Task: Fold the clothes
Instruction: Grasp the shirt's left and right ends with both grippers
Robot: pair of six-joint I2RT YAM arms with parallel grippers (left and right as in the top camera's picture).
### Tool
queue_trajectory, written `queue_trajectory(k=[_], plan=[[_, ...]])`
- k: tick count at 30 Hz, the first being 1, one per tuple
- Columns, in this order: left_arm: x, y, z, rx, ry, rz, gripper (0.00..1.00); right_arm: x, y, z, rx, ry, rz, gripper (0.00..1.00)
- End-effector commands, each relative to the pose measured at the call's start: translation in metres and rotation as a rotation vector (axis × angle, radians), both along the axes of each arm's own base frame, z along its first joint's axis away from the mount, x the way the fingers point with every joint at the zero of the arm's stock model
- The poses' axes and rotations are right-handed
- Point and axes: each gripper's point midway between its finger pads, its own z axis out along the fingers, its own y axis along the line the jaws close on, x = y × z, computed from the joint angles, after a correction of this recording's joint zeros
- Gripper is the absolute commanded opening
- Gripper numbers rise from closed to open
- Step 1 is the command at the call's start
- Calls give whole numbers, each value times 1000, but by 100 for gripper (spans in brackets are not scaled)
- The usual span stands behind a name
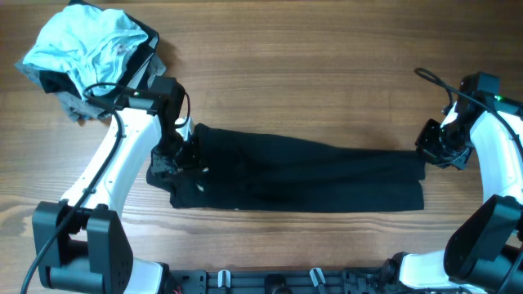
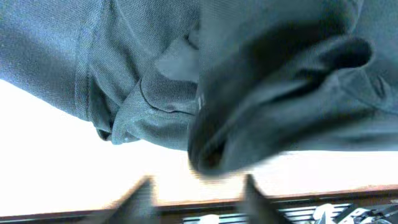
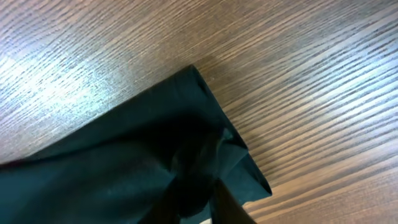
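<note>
Wood-grain surface filled the overhead view, and the black shirt lay across its middle as one long, narrow band running left to right, nearer the robot's edge.

The right end effector was clenched on the right end of that band. In the right wrist view its dark fingers met on a pinched bunch of cloth just behind the corner, with creases running into the pinch.

The left end effector sat over the rumpled left end. In the blurred left wrist view its fingers stood apart with bright surface between them. A thick roll of fabric hung just past the tips, and nothing looked clamped.

By my judgement the lengthwise folds were done, since the shirt was already narrowed to a strip. Bringing one end over the other and squaring the bundle was left to do, and the left end looked untidy.

From the left wrist, the white forearm came down to the elbow at the near left. The right arm climbed from its near-right base and bent inward at the wrist to reach the shirt's end.

A light-blue garment lay heaped on a grey garment at the far left corner, well apart from the shirt.
</note>
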Motion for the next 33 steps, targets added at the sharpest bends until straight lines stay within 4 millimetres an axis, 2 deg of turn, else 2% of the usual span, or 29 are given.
queue_trajectory(k=[1,4,7,8,9,11,14,17,21,22,23,24,25,26,27,28,31,33], plan=[[3,3,0,8,-22,-3,71,-6,-3,-3,-19,29,-8,40],[14,1,-1,1,-65,-3,66,-8,-2,-5,23,26,-32,60],[28,-1,-2,-9,-123,-3,52,-13,-13,-9,96,22,-104,60],[34,-5,-2,-26,-149,-4,40,-22,-25,-14,142,33,-175,61],[34,-6,-2,-33,-151,-3,39,-24,-26,-15,161,36,-192,64],[36,-11,-3,-62,-156,-1,40,-24,-21,-18,243,18,-176,78],[33,-17,-16,-101,-158,-2,54,-36,-2,-37,339,40,-134,98],[24,-16,-32,-100,-143,-1,64,-47,9,-61,363,43,-139,100],[16,-16,-42,-106,-126,0,66,-58,35,-81,462,19,-151,99],[18,-17,-42,-113,-133,0,66,-56,41,-82,496,-3,-154,96],[20,-18,-42,-119,-142,0,66,-53,46,-83,522,-26,-156,85],[21,-18,-42,-119,-147,0,66,-51,48,-83,537,-45,-155,79],[23,-19,-42,-120,-154,-1,66,-49,48,-83,539,-56,-149,63],[24,-19,-42,-121,-157,-1,66,-45,46,-84,529,-75,-132,42],[24,-19,-42,-121,-159,-1,66,-42,42,-83,515,-87,-121,15],[24,-19,-42,-121,-158,-1,67,-40,36,-82,493,-84,-125,4],[20,-18,-42,-118,-142,-1,68,-31,10,-67,379,-61,-158,4],[19,-18,-41,-121,-143,-21,66,-12,-7,-42,318,-120,-141,4]])
